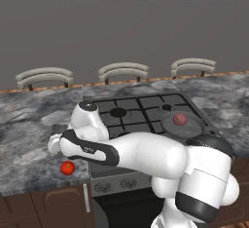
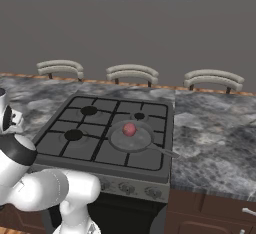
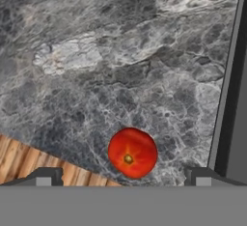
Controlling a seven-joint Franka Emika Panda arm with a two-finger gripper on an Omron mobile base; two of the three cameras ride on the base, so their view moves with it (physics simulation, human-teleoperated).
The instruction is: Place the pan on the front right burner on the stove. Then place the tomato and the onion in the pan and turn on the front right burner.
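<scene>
The white arm folds low and reaches left across the stove (image 1: 141,112) front, its hand hanging over the marble counter (image 1: 29,124) above the tomato (image 1: 67,168), which lies near the counter's front edge, left of the stove. In the hand view the gripper (image 3: 123,174) looks down with jaws spread wide and empty, the tomato below the tips. The onion (image 2: 129,129) sits in the pan (image 2: 131,137) on the front right burner

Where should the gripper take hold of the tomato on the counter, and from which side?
Probably from straight above, across the widest middle of the tomato. It is a small round ball lying free on the marble counter left of the stove, stem spot facing up, and the open gripper is still above it.
</scene>
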